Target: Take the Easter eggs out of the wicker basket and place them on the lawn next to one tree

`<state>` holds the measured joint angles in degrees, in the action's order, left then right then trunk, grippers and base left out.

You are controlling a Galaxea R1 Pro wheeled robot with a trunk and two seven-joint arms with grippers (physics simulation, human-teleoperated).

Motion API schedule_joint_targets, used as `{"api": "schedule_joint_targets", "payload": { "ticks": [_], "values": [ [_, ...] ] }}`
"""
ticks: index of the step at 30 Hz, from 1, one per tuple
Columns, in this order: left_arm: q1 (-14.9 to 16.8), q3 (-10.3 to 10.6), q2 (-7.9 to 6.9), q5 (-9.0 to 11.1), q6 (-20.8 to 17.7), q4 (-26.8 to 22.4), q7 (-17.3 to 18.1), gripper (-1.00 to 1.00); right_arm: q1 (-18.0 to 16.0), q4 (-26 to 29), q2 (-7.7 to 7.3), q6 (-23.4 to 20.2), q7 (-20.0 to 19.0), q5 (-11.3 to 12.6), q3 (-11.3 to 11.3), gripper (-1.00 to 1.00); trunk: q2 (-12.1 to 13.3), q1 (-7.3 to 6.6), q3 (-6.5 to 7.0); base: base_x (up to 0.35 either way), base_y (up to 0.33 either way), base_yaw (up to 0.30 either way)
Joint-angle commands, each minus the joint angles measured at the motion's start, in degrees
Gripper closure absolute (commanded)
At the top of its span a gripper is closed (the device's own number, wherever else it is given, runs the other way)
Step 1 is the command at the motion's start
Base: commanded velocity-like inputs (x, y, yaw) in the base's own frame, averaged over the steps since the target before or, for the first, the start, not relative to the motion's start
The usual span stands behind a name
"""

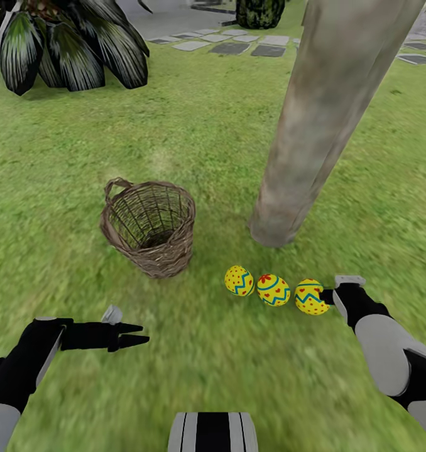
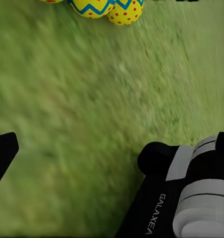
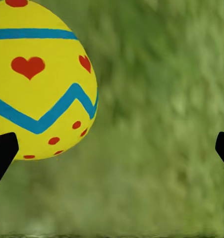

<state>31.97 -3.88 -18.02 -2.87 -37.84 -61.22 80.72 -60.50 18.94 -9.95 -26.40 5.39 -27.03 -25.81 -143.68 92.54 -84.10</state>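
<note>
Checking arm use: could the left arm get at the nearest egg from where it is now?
Probably yes: only bare lawn lies between the open left gripper and the nearest egg; the wicker basket stands off to the side.

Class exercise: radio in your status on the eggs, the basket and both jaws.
Three Easter eggs on lawn beside tree. Wicker basket empty. Right gripper open at the nearest egg; left gripper open, empty.
</note>
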Motion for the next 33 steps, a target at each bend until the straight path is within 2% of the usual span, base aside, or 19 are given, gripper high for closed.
{"api": "schedule_joint_targets", "payload": {
  "ticks": [1,6,8,11,15,22,24,28,30,33],
  "values": [
    [0.03,-0.08,0.05,-0.26,-0.59,0.37,0.18,-1.00,0.44,0.04,0.02,-0.13,0.06,-0.11,-0.21,-1.00,0.00,-0.03,0.19,0.000,0.000,0.000],
    [0.03,0.01,0.16,-0.21,-0.33,5.40,-0.82,-1.00,3.37,0.07,0.09,-0.01,0.06,0.11,-0.21,-1.00,0.07,-0.16,1.30,-0.003,0.000,0.000],
    [0.03,0.01,0.17,-0.23,-0.05,8.90,-0.95,-1.00,4.85,0.16,0.16,0.06,0.06,0.26,-0.21,-1.00,0.09,-0.21,1.75,-0.187,0.022,0.000],
    [0.03,0.01,0.18,-0.10,0.05,11.30,-0.98,-1.00,6.35,0.20,0.23,0.11,-0.28,0.29,-0.21,-1.00,0.13,-0.29,2.41,-0.291,0.067,0.000],
    [0.03,-0.02,0.69,0.11,0.17,15.07,-1.06,-1.00,8.92,0.18,0.43,0.74,-3.76,0.27,-0.21,-1.00,0.19,-0.39,3.30,-0.326,0.089,0.000],
    [0.02,-0.15,1.32,0.07,0.28,19.30,-1.12,-1.00,12.75,0.11,0.64,1.47,-6.38,0.07,-0.12,-1.00,0.28,-0.57,4.85,-0.182,0.071,0.000],
    [-0.04,-0.35,1.15,0.19,0.43,21.83,-1.09,-1.00,15.31,0.07,0.69,4.17,-9.13,-0.02,-0.12,-1.00,0.31,-0.63,5.29,-0.010,0.004,0.000],
    [-0.13,-0.41,1.04,0.28,0.98,24.16,-1.09,-1.00,17.45,0.05,0.71,8.17,-10.26,-0.04,-0.12,-1.00,0.36,-0.73,6.18,-0.002,0.001,0.000],
    [-0.14,-0.80,0.93,0.35,2.55,26.41,-1.09,-1.00,18.94,-0.09,0.72,10.18,-11.12,-0.04,-0.11,-1.00,0.39,-0.78,6.62,0.000,0.000,0.000],
    [-0.15,-3.25,0.90,0.39,4.56,28.74,-0.95,-1.00,20.45,-0.03,0.72,12.91,-12.15,-0.05,-0.11,-1.00,0.43,-0.86,7.28,0.000,0.000,0.000]
  ]
}}
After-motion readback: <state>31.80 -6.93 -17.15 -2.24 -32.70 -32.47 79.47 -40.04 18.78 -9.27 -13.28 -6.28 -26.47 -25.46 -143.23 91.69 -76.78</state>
